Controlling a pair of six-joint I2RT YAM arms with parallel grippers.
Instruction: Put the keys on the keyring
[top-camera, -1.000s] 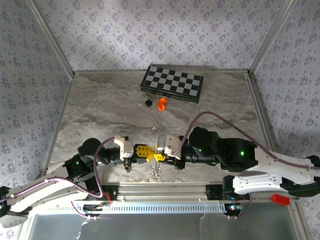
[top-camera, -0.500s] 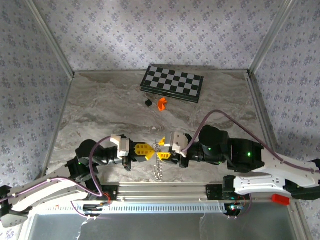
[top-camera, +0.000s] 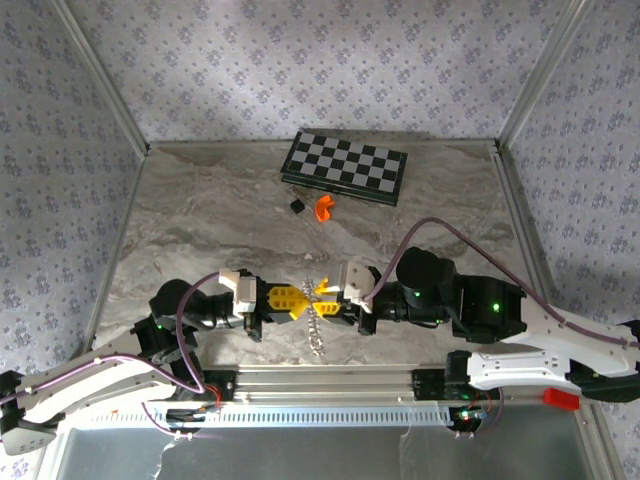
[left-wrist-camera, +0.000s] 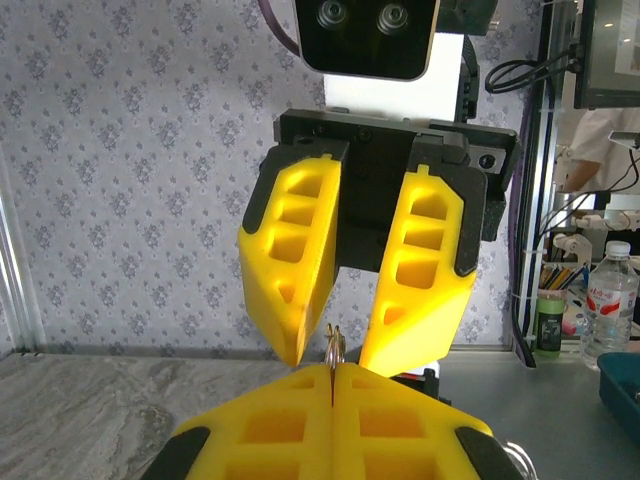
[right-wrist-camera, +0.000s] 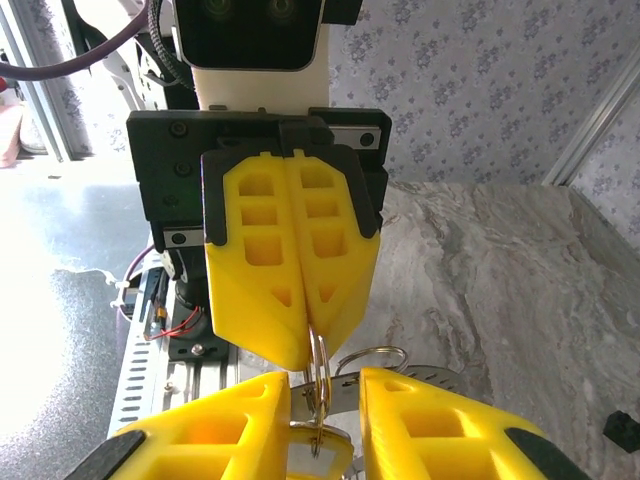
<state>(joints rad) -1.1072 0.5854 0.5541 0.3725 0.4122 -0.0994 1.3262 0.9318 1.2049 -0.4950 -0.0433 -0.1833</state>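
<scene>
Your left end effector (right-wrist-camera: 307, 350) clamped on silvery metal keyring (right-wrist-camera: 319, 372), near desk's (top-camera: 220, 230) front edge, right end effector (left-wrist-camera: 330, 360) slightly parted around tiny key (right-wrist-camera: 318, 448), hold unclear.

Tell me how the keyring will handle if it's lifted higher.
Probably floppy: the keyring trails away from the left claw in small links, so it should dangle and swing. Likely slippery too, since only a thin bare-metal loop sits between the shut fingers.
</scene>
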